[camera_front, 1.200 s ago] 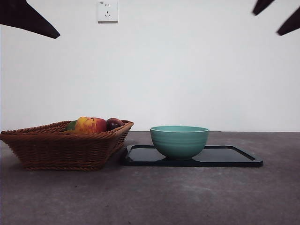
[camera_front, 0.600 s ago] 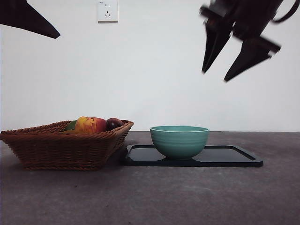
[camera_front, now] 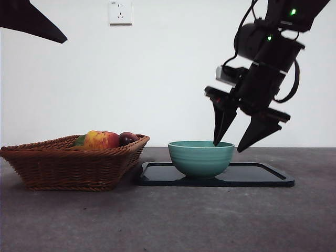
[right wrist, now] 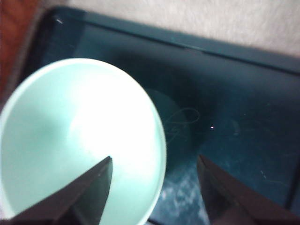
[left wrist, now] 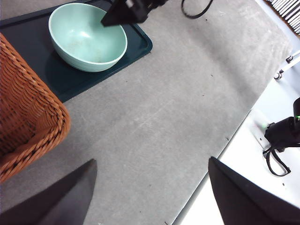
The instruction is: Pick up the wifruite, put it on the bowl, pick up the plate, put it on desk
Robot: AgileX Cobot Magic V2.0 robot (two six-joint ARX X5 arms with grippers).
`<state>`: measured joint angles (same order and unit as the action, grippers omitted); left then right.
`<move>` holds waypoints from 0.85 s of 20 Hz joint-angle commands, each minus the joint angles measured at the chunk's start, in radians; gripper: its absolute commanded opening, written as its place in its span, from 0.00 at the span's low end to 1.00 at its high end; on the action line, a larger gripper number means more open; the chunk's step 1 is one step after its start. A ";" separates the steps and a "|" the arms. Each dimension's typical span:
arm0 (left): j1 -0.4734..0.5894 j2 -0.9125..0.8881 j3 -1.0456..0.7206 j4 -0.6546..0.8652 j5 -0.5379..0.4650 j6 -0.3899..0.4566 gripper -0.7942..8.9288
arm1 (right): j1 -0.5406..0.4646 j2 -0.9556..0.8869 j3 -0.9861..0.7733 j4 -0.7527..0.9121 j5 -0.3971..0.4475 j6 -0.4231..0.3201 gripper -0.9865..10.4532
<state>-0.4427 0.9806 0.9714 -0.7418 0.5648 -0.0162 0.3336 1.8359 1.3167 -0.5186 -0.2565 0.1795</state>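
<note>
Half a second ago the right claw (camera_front: 235, 148) hung blurred and high near one o'clock in the front view; it has since dropped and now straddles the right side of the bowl's rim, one tip just at the rim's top edge, the other outside the bowl above the tray (camera_front: 262, 177). A full second ago only its tips showed at the top corner. The bowl (camera_front: 201, 157) sits upright on the dark tray, mouth facing straight up, unmoved; being round, it has no long axis to speak of. In the right wrist view the bowl's rim (right wrist: 161, 140) runs between the two jaws, one jaw over the pale inside, the other over the tray (right wrist: 234, 108). The right claw is spread wide and holds nothing; whether a tip touches the rim cannot be told. The wicker basket (camera_front: 68, 165) stands at nine o'clock from the bowl, just beside the tray, with the red-and-yellow apple (camera_front: 101, 139) and a dark purple fruit (camera_front: 127, 138) showing above its edge; the wifruite cannot be made out. The left claw (left wrist: 150, 192) hangs wide and empty high over the bench (left wrist: 154, 117), as before.
</note>
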 commanded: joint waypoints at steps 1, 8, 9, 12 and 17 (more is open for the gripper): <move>-0.005 0.006 0.021 0.004 0.005 0.009 0.47 | 0.004 0.047 0.021 0.018 0.008 -0.012 0.29; -0.005 0.006 0.021 0.002 0.005 0.009 0.47 | 0.003 0.043 0.023 0.062 0.021 -0.012 0.09; -0.005 0.006 0.021 0.002 0.005 0.009 0.47 | 0.003 0.031 0.024 0.061 0.021 -0.011 0.09; -0.005 0.006 0.021 0.000 0.005 0.009 0.47 | 0.003 -0.041 0.024 0.060 0.022 -0.011 0.09; -0.005 0.006 0.021 0.000 0.005 0.009 0.47 | 0.005 -0.232 0.024 -0.051 0.021 -0.019 0.09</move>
<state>-0.4427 0.9806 0.9714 -0.7452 0.5648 -0.0162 0.3332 1.5948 1.3197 -0.5694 -0.2344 0.1741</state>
